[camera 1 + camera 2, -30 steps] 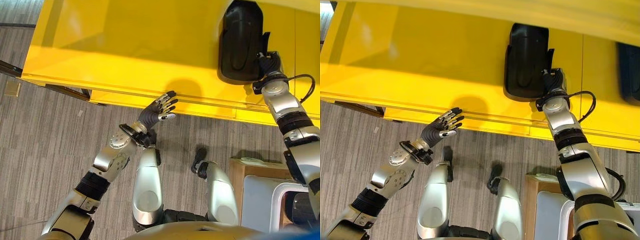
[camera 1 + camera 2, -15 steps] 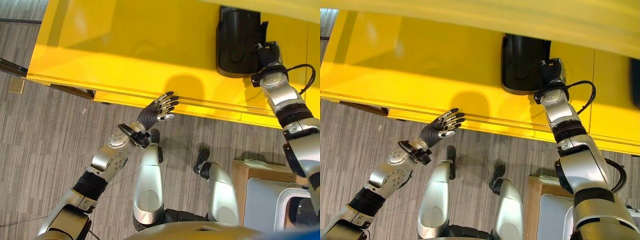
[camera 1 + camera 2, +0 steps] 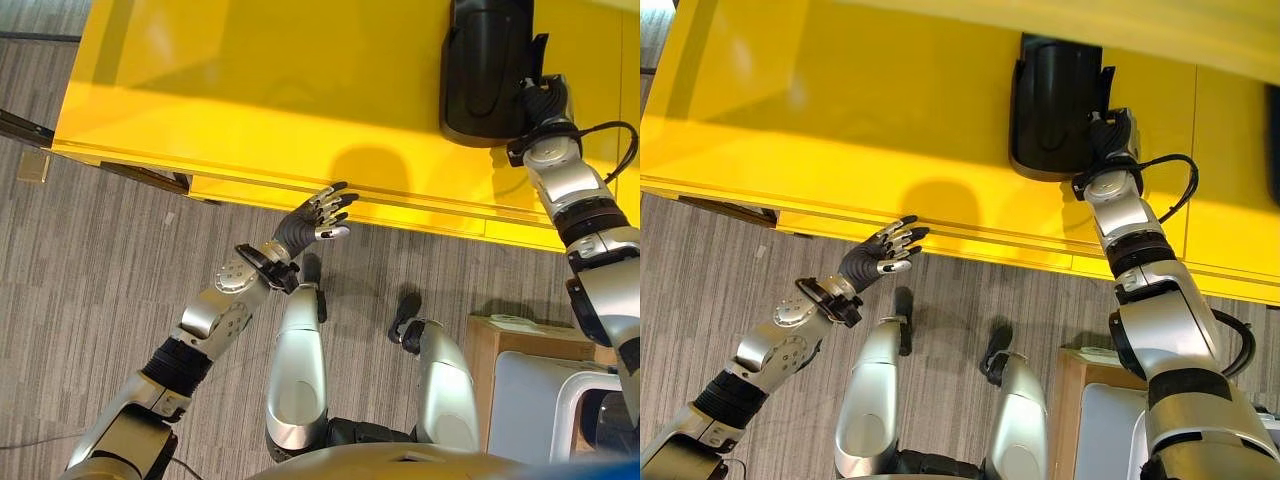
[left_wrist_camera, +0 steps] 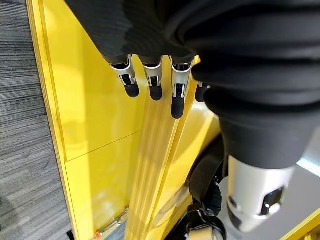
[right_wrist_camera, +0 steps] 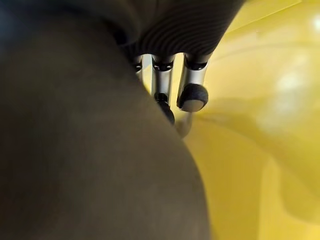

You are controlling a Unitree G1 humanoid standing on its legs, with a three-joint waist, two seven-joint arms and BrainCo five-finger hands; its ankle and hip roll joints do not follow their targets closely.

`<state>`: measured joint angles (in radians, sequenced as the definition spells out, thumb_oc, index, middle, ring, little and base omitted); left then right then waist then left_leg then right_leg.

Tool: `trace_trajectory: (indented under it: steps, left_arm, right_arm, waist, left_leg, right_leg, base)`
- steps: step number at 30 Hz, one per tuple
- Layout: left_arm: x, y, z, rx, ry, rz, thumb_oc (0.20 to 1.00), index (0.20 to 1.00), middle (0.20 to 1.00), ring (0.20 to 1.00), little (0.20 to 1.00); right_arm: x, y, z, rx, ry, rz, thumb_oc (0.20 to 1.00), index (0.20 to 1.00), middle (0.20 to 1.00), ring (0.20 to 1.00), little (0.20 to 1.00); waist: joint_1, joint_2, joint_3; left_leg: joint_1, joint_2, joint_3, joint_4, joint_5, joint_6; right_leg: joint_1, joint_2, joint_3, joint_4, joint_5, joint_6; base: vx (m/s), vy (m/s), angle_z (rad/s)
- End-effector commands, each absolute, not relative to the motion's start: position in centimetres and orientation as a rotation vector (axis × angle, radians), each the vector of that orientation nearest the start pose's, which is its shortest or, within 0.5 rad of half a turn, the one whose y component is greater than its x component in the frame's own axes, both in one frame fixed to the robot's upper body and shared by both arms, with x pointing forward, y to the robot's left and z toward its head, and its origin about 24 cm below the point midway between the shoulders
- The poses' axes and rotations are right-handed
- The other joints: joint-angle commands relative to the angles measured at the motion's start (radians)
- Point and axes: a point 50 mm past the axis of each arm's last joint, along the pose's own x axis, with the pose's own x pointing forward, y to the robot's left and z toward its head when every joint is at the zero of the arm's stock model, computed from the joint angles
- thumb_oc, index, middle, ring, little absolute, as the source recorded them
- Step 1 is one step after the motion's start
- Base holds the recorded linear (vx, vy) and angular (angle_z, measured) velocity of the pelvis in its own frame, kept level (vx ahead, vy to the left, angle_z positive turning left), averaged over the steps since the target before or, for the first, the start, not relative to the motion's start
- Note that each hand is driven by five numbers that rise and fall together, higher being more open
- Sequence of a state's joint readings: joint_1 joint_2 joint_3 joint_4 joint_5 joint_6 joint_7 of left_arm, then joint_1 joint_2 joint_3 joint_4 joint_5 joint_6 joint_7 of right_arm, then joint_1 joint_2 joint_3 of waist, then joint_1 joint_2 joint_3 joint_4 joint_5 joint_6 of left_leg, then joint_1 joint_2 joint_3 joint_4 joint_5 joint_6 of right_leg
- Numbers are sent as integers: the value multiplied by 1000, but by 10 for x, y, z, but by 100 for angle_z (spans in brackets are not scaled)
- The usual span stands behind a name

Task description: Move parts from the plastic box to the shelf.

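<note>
the yellow shelf (image 3: 280, 90) fills the upper part of the head views, and its front edge (image 3: 970, 245) runs across from the left, sloping slightly down toward the right. in front of this edge lies grey striped floor (image 3: 90, 260), with wide free room on the robot's left side.

a black part (image 3: 487, 65) lies on the shelf, well behind the front edge, toward the right. its long axis runs from the edge toward the back of the shelf, and its rounded end points toward the robot. much bare yellow shelf stays open to the left of it.

the right hand (image 3: 540, 100) is against the right side of the black part, at its near corner. its fingers are partly hidden behind the part and the wrist, but they are closed and grasp the part. in the right wrist view some fingers (image 5: 194, 95) show next to a large dark mass, above the yellow shelf.

the left hand (image 3: 315, 220) hovers just at the front edge of the shelf, released, fingers straight and a little spread, holding nothing.

at the lower right, on the floor side, a white plastic box (image 3: 530, 400) stands on a wooden crate (image 3: 490, 345), well apart from the shelf edge.
</note>
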<state>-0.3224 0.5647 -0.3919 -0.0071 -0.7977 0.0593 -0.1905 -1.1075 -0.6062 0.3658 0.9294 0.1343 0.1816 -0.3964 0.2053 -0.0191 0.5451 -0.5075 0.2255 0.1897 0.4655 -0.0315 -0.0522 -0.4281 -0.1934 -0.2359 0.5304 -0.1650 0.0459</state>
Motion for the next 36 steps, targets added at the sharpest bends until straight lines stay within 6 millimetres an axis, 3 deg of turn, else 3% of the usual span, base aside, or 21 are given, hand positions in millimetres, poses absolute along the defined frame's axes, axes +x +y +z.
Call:
trace_trajectory:
  steps: [1, 19, 27, 36]
  left_arm:
    - [284, 125, 120, -199, -100, -685, 1000, 1000, 1000, 1000, 1000]
    - [282, 137, 121, -172, -113, -666, 1000, 1000, 1000, 1000, 1000]
    - [282, 138, 121, -161, -119, -668, 1000, 1000, 1000, 1000, 1000]
    - [282, 144, 121, -150, -117, -675, 1000, 1000, 1000, 1000, 1000]
  right_arm:
    - [399, -277, 237, -643, -74, -599, 200, 200, 200, 200, 200]
    - [382, -317, 239, -750, -39, -728, 200, 200, 200, 200, 200]
    - [382, -317, 240, -869, -36, -717, 200, 200, 200, 200, 200]
    - [381, -318, 254, -1102, -70, -722, 200, 200, 200, 200, 200]
  waist:
    - [2, 12, -25]
    - [-15, 12, -25]
    - [-12, 11, -25]
    - [-7, 12, -25]
  left_leg:
    - [44, -50, -7, -4, -53, 0]
    - [28, -34, 4, -1, -50, -6]
    - [29, -29, 3, -2, -45, -10]
    - [22, -23, 3, -8, -37, -13]
  right_leg:
    - [-28, 18, -102, 107, -15, 38]
    - [-47, 22, -96, 108, -15, 40]
    - [-41, 24, -101, 105, -15, 38]
    - [-47, 17, -107, 100, -8, 42]
  base:
    - [0, 0, 0]
    - [-5, -13, -2]
    - [0, 0, 0]
    - [0, 0, 0]
